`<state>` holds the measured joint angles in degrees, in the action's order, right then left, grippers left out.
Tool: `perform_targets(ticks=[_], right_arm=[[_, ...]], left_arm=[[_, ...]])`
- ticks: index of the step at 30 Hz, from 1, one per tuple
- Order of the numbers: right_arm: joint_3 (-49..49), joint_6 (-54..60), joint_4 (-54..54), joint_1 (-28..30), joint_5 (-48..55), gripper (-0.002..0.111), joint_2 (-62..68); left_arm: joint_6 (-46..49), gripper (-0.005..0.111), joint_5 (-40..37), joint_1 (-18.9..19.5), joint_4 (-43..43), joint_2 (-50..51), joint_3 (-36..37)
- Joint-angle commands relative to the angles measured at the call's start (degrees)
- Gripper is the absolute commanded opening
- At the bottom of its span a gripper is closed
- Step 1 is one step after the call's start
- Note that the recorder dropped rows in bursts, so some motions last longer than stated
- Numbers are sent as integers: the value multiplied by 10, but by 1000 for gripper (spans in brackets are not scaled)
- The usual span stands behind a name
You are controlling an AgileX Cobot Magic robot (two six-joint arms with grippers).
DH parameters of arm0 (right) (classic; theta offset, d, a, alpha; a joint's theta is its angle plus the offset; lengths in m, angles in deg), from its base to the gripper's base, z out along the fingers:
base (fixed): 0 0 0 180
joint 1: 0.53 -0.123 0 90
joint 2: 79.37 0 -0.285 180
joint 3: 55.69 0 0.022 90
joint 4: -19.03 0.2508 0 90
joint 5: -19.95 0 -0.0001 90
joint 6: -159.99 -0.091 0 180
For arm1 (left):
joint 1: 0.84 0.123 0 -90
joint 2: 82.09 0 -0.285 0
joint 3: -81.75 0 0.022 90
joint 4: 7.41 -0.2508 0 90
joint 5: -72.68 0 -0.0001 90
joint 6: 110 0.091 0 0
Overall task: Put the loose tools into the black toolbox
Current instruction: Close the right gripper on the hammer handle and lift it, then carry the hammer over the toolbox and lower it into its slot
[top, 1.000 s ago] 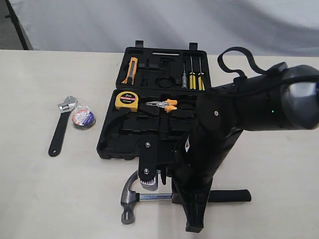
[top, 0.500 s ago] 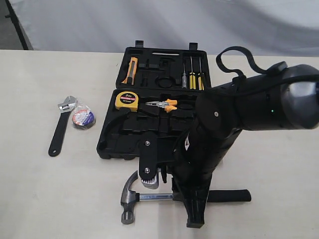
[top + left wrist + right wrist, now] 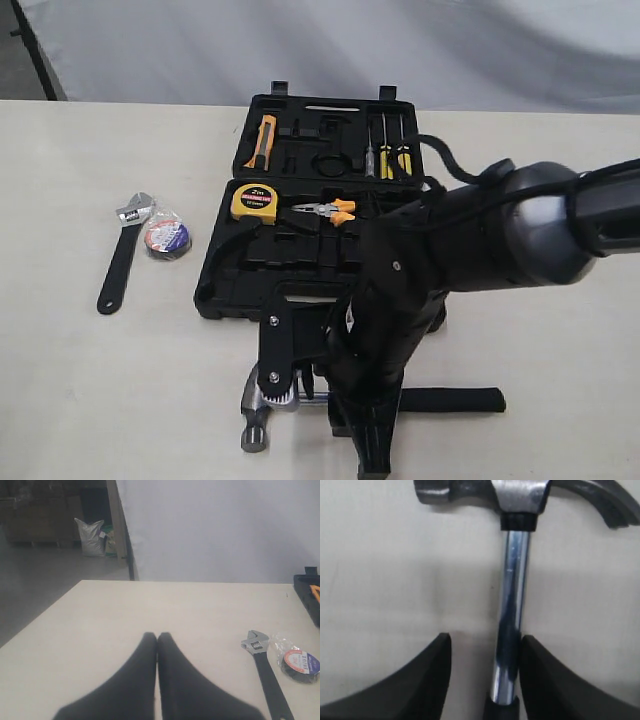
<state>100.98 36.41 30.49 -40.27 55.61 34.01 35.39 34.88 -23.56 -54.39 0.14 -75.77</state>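
The claw hammer [image 3: 252, 415] lies on the table in front of the black toolbox [image 3: 260, 275], its black-sleeved grip [image 3: 455, 400] pointing right. My right gripper [image 3: 310, 385] is low over it and open. In the right wrist view its fingers [image 3: 485, 639] straddle the chrome shaft [image 3: 512, 580], one finger [image 3: 540, 670] touching it and the other standing apart. The black wrench [image 3: 120, 265] and the tape roll [image 3: 167, 238] lie left of the case. My left gripper [image 3: 157, 636] is shut on nothing, with the wrench [image 3: 265, 670] and the roll [image 3: 299, 662] off to one side.
In the open case sit a yellow tape measure [image 3: 254, 203], small pliers [image 3: 325, 210], screwdrivers [image 3: 385, 160] and an orange knife [image 3: 262, 140]. The right arm [image 3: 480, 240] hangs over the case's right part. A white backdrop stands behind the table.
The right arm has dropped lower and shifted slightly left, bringing its open gripper down around the hammer's shaft. The hammer has shifted slightly; the wrench and roll have not moved.
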Motion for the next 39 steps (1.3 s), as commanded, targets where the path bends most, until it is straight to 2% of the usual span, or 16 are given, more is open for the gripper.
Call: perform_targets(ticks=[1, 4, 8, 9, 13, 20, 29, 34, 39], right_arm=[[0, -23, -16, -4, -17, 42, 22], [0, -34, -16, -4, -10, 36, 38], [0, -34, -19, -4, -4, 3, 46], [0, -37, -20, -4, -4, 0, 46], [17, -37, -21, -4, 10, 0, 38], [89, -48, -21, -4, 103, 0, -21], [166, -50, -57, -1, 103, 0, -75], [179, -54, -59, 31, 64, 0, -63], [179, -57, -20, 94, 14, 0, -43]], left_arm=[[-6, 1, 10, 2, 8, -5, 5], [-6, 1, 10, 2, 8, -5, 5], [-6, 1, 10, 2, 8, -5, 5], [-6, 1, 10, 2, 8, -5, 5], [-6, 1, 10, 2, 8, -5, 5], [-6, 1, 10, 2, 8, -5, 5], [-6, 1, 10, 2, 8, -5, 5], [-6, 1, 10, 2, 8, -5, 5], [-6, 1, 10, 2, 8, -5, 5]])
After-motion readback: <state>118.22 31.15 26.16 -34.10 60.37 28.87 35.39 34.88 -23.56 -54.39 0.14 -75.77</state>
